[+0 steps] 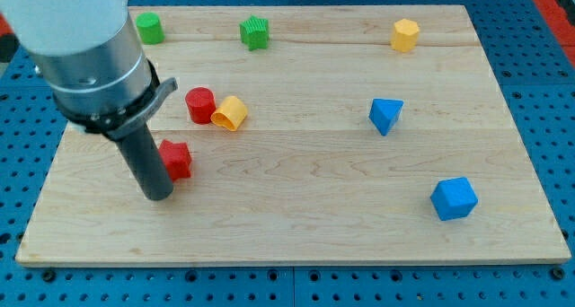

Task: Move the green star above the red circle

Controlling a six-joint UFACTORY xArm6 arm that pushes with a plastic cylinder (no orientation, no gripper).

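Observation:
The green star [255, 32] sits near the view's top, left of centre. The red circle [199, 104] is a short red cylinder below and left of it, touching a yellow block [230, 113] on its right. My tip [158, 196] rests on the board at the view's left, just left of and below a red star-shaped block [177, 159], which it touches or nearly touches. The tip is far from the green star.
A green cylinder [148, 27] stands at the top left. A yellow hexagonal block [405, 35] is at the top right. A blue triangular block [385, 116] and a blue cube-like block [454, 198] lie on the right. The wooden board [296, 226] ends at the blue pegboard.

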